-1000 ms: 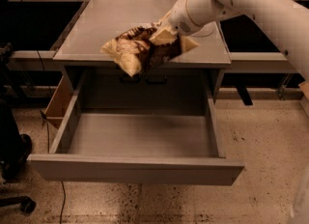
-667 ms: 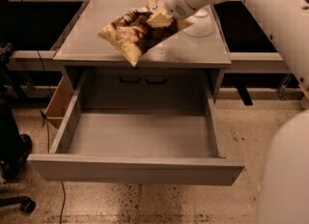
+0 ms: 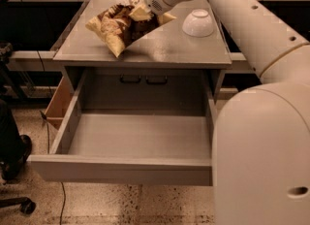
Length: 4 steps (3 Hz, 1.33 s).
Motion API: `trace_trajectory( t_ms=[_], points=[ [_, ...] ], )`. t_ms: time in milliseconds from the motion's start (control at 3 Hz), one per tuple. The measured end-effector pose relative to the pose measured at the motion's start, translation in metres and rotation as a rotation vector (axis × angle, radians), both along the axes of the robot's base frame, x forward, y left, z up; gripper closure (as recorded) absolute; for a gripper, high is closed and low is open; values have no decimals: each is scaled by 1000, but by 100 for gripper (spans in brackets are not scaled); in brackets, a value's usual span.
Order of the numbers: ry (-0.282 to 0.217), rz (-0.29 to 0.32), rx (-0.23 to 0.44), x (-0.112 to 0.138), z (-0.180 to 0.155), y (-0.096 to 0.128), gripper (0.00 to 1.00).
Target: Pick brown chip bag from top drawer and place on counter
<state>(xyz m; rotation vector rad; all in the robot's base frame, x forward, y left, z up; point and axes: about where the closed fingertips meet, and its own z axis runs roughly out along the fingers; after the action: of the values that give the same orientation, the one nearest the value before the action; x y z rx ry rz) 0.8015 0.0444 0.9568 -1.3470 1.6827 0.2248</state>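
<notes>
A speckled floor [image 3: 145, 204] and dark surroundings are recorded around a grey cabinet. At the far left a dark shoe [image 3: 14, 156] is seen on the floor. Just beside the cabinet's left side, a brown panel [image 3: 60, 100] is noted, leaning outward.

The top drawer [image 3: 121, 168] is found pulled fully out toward the camera. Its flat grey bottom is exposed and its plain front panel is nearest the viewer.

Above it, the counter [image 3: 169, 49] is seen as a smooth grey top. The brown chip bag [image 3: 121, 25] is located over the left half of the counter, well apart from the drawer. It is held tilted, with its upper end raised toward the right and its lower tan corner pointing down near the counter's front edge. Whether that corner touches the surface cannot be told.

The gripper [image 3: 143, 9] is positioned over the rear middle of the counter and is closed on the bag's crumpled upper end. To its right, a white bowl [image 3: 198, 23] is observed upside down on the counter, apart from the bag.

The arm [image 3: 232, 15] is extended from the large pale body at the lower right. It runs upward and to the left across the counter's right side, and its wrist is bent down toward the bag.
</notes>
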Motion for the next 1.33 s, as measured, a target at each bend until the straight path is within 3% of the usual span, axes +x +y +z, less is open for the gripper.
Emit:
trace_trajectory(
  t_ms=[333, 667, 1000, 1333],
  points=[
    [0, -66, 39, 26, -15, 22, 100],
    [3, -120, 73, 44, -35, 39, 85],
    [13, -152, 92, 53, -52, 50, 62],
    [27, -148, 113, 51, -60, 60, 31]
  ],
)
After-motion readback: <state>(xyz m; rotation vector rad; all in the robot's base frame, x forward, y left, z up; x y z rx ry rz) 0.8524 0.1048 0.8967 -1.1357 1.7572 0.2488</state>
